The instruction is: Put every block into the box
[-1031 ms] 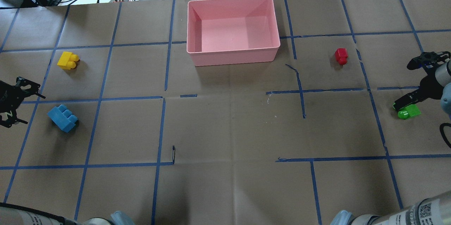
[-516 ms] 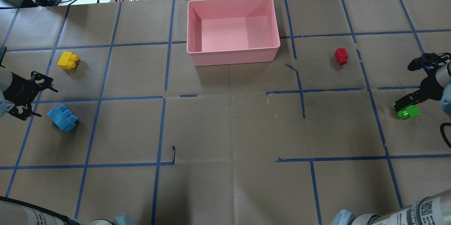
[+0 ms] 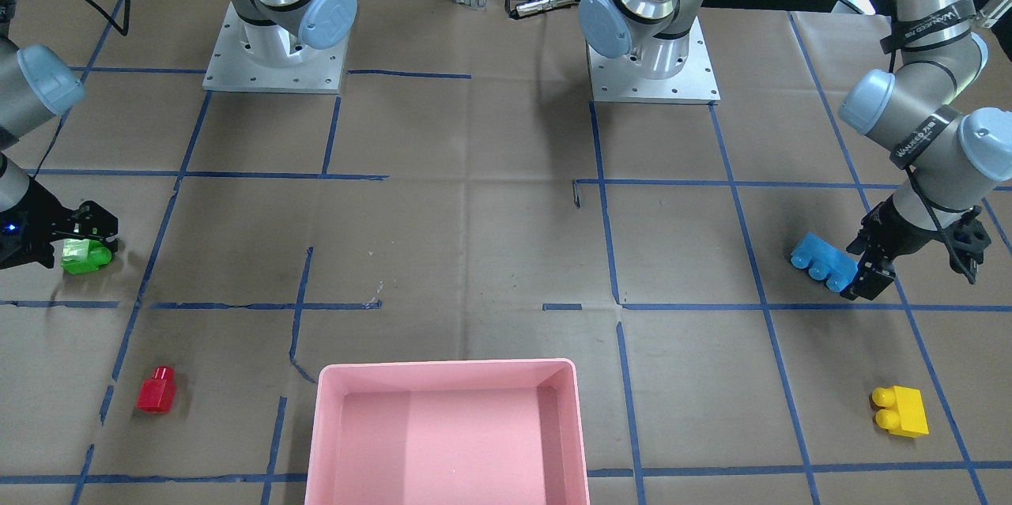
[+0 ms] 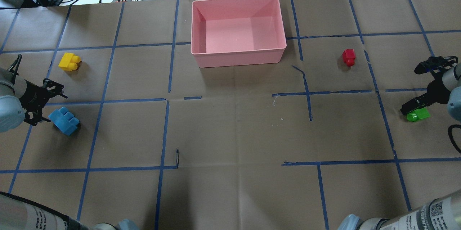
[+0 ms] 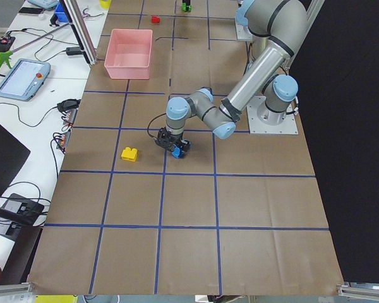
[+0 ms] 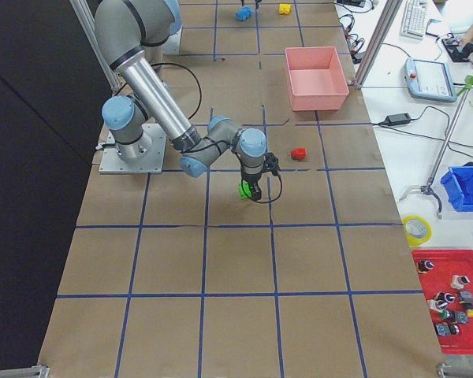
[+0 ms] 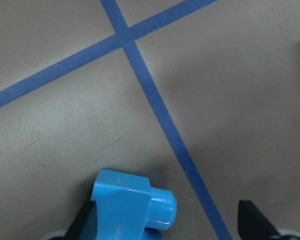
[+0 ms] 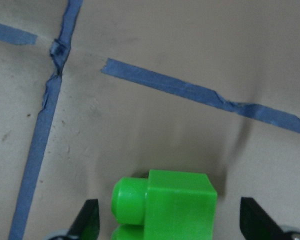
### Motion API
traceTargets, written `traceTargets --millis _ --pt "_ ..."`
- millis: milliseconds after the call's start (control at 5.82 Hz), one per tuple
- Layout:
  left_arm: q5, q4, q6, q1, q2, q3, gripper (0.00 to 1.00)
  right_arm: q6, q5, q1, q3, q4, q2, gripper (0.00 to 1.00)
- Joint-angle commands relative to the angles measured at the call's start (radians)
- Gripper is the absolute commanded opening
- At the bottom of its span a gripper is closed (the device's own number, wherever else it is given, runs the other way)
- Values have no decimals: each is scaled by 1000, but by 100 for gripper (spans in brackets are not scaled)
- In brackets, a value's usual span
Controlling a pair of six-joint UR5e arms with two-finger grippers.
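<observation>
qr label (image 4: 437, 211) on right arm (image 4: 407, 221); right claw (image 8: 173, 222) spread astride green block (image 8: 177, 200)

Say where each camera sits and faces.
Front: across the table, facing the robot; bases, arms show.
Overhead: behind the robot, looking forward-down; arms at the sides.
Left side: table's end; left arm nearest.
Right side: opposite end; right arm nearest.
Left wrist: looks down past left gripper at blue block.
Right wrist: looks down past right gripper at green block.
Front and overhead share pink box, yellow block, red block.
</observation>
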Motion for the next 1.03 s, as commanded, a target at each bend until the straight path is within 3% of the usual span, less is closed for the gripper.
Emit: traceTargets --millis 0,344,516,859 --pt "-1 -6 5 3 11 -28 99 -1 1 1 3 -17 2 68" --pt "-2 -1 7 3 -1 -59 99 0 4 1 20 -47 -3 33" --pt "-2 2 10 7 -5 -59 99 -3 -3 1 13 -48 -9 22" --pt "-2 4 55 41 -10 -60 99 -2 -12 1 4 -37 -35 23"
